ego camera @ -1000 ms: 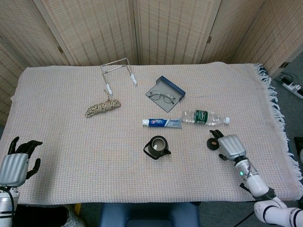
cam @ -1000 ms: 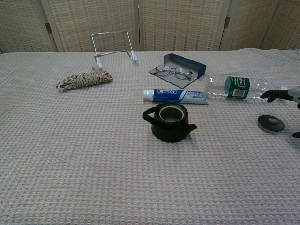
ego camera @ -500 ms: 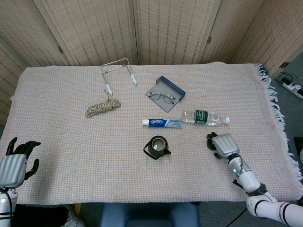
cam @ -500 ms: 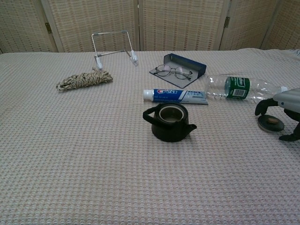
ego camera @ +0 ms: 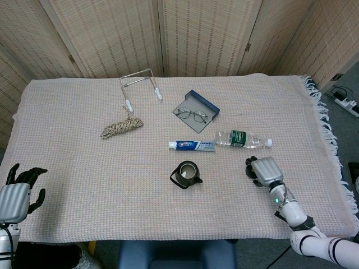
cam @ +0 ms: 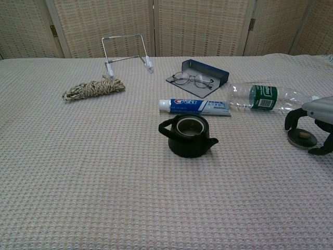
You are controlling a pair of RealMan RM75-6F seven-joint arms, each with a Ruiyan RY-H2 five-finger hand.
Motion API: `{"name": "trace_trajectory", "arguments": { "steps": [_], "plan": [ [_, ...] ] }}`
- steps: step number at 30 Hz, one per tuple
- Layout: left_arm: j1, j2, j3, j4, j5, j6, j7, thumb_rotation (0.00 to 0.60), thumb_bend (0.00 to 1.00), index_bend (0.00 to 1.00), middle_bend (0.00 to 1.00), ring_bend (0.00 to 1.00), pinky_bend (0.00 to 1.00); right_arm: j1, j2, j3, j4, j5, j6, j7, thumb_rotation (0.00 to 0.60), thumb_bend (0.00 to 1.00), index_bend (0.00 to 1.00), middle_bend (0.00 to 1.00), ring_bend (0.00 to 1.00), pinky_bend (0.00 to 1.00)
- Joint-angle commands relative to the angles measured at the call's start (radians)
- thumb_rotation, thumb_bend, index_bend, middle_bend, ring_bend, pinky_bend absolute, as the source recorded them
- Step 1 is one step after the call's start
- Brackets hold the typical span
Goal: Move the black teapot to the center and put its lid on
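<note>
Black teapot (cam: 188, 137) stands uncovered near the middle of the desk (cam: 78, 172), spout toward the right hand, just in front of the toothpaste tube (cam: 195, 106). Right hand (cam: 312, 125) is arched over the lid (cam: 302, 138), which lies flat on the cloth, fingers down on either side; whether they grip it cannot be told. Left hand (ego camera: 19, 189) sits at the near left desk edge, fingers spread, holding nothing.

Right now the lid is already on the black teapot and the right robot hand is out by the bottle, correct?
Not quite. The black teapot stands open; its lid lies on the cloth under the right robot hand, near the bottle. The chest view shows it.
</note>
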Motion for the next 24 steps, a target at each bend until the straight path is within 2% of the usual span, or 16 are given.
{"name": "trace_trajectory", "arguments": {
  "steps": [1, 8, 15, 24],
  "plan": [
    [0.003, 0.000, -0.001, 0.004, 0.000, -0.002, -0.004, 0.600, 0.44, 0.24, 0.21, 0.23, 0.00, 0.003, -0.004, -0.001, 0.000, 0.003, 0.003, -0.004, 0.600, 0.29, 0.30, 0.33, 0.81, 0.73],
    [0.009, -0.004, -0.005, 0.017, 0.000, -0.009, -0.015, 0.600, 0.44, 0.24, 0.21, 0.23, 0.00, 0.007, -0.009, -0.005, -0.005, 0.014, 0.018, -0.019, 0.600, 0.37, 0.34, 0.37, 0.82, 0.75],
    [0.012, -0.006, -0.009, 0.023, 0.003, -0.014, -0.022, 0.600, 0.44, 0.24, 0.21, 0.23, 0.00, 0.008, -0.004, -0.011, -0.021, 0.017, 0.032, -0.027, 0.600, 0.40, 0.37, 0.39, 0.83, 0.75],
    [0.014, -0.001, -0.017, 0.016, 0.005, -0.015, -0.015, 0.600, 0.44, 0.24, 0.21, 0.23, 0.00, 0.039, 0.081, 0.011, -0.206, -0.073, 0.076, -0.038, 0.600, 0.40, 0.40, 0.41, 0.84, 0.75]
  ]
}}
